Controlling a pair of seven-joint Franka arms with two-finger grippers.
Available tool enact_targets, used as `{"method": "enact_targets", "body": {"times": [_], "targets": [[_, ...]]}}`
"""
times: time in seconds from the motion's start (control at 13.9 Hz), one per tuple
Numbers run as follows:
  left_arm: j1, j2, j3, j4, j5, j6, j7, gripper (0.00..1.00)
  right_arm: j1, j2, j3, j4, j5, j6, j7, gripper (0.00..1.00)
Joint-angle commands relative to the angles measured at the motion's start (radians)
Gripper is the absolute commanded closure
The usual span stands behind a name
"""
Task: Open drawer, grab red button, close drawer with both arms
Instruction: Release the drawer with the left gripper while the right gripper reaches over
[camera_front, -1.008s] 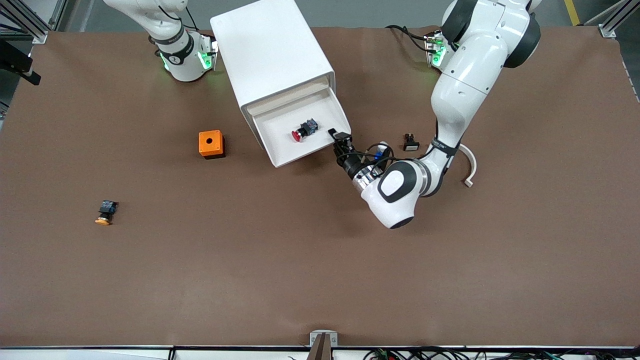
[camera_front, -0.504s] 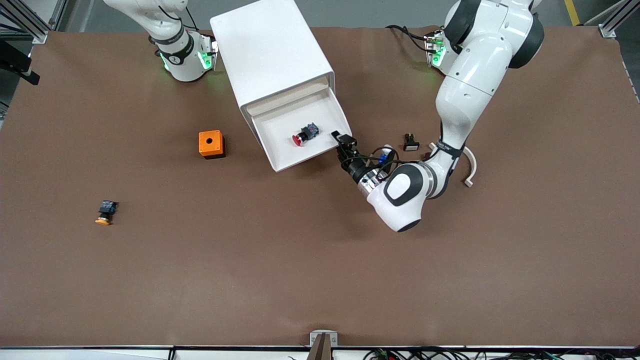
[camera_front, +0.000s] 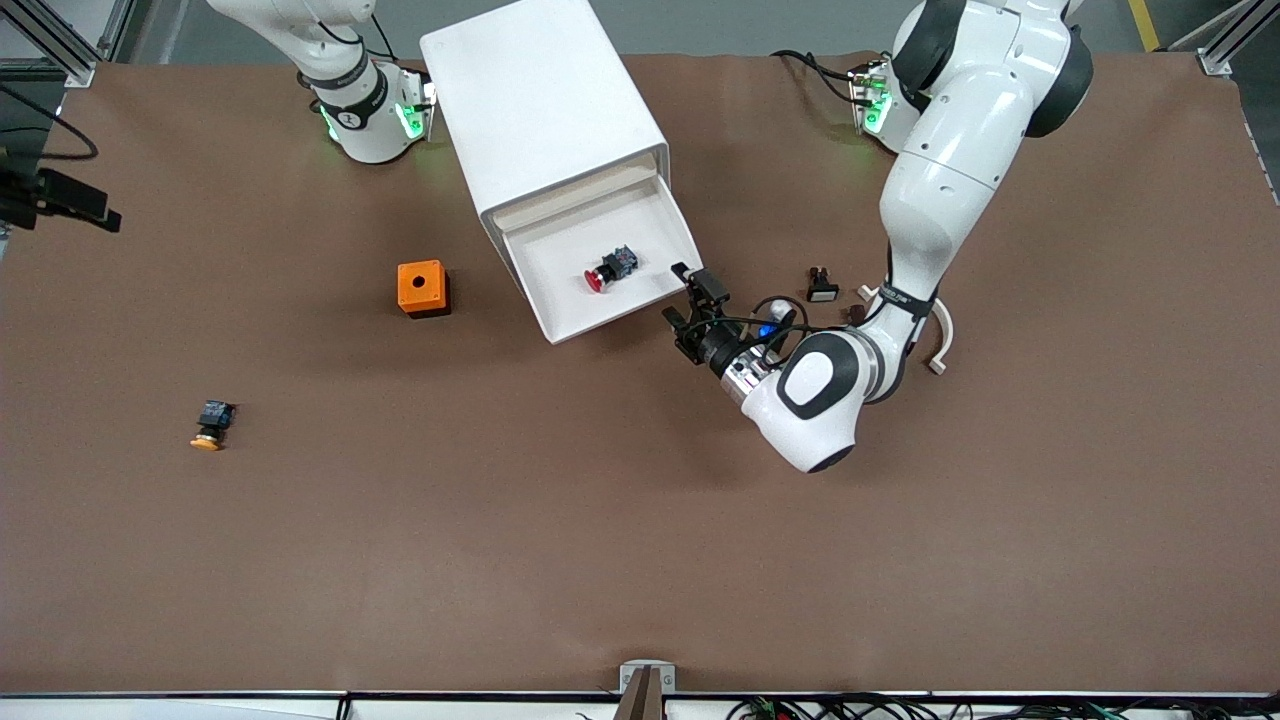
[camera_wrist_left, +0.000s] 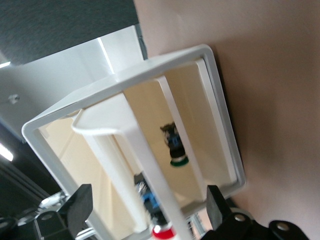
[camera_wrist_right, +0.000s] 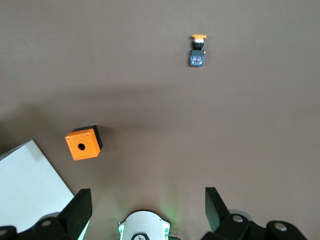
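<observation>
The white cabinet (camera_front: 545, 110) stands with its drawer (camera_front: 560, 318) pulled out. The button (camera_front: 600, 275) with the red cap lies on its side in the drawer, and its cap (camera_wrist_left: 164, 233) shows low in the left wrist view past the drawer's front frame (camera_wrist_left: 210, 80). My left gripper (camera_front: 690, 305) is open just off the drawer's front corner at the left arm's end, holding nothing; its fingers (camera_wrist_left: 80, 205) stand wide apart. My right gripper (camera_wrist_right: 147, 210) is open and empty, high over the table near its own base, and it shows at the left edge of the front view.
An orange box with a hole (camera_front: 423, 288) sits beside the drawer toward the right arm's end. A yellow-capped button (camera_front: 210, 425) lies nearer the front camera. A small black part (camera_front: 822, 285) and a white curved piece (camera_front: 940, 340) lie by the left arm. A green-capped part (camera_wrist_left: 176, 152) shows inside the frame.
My left gripper has opened, let go of the drawer's front edge and drawn back a little toward the front camera. The drawer stays out. The right arm has come down a little.
</observation>
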Motion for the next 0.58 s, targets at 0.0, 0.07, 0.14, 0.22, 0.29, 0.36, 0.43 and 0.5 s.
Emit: {"method": "enact_targets", "body": {"times": [0.0,0.07,0.14,0.22,0.29,0.36,0.43,0.5], "targets": [[0.023,-0.005,0.0,0.032,-0.018,0.013,0.148,0.0,-0.04,0.084,0.005,0.072,-0.012,-0.014,-0.016,0.0],[0.027,-0.008,0.0,0.032,-0.018,0.029,0.199,0.0,-0.051,0.104,0.005,0.079,-0.01,-0.012,-0.017,0.0],[0.033,-0.009,0.0,0.035,-0.016,0.043,0.253,0.0,-0.072,0.123,0.007,0.084,-0.009,-0.008,-0.017,0.0],[0.052,-0.009,0.003,0.039,-0.016,0.057,0.315,0.0,-0.075,0.132,0.007,0.099,-0.01,-0.007,-0.017,0.0],[0.053,-0.009,0.006,0.053,-0.015,0.063,0.372,0.0,-0.075,0.135,0.007,0.11,0.006,-0.003,-0.014,0.0],[0.053,-0.011,0.015,0.061,-0.009,0.066,0.423,0.0,-0.068,0.135,0.008,0.11,0.008,0.006,-0.001,0.0],[0.043,-0.029,0.041,0.069,-0.003,0.077,0.48,0.0,-0.065,0.134,0.008,0.11,0.008,0.009,0.005,0.0],[0.032,-0.048,0.068,0.072,0.002,0.089,0.539,0.0,-0.064,0.134,0.008,0.11,0.01,0.011,0.025,0.0]]}}
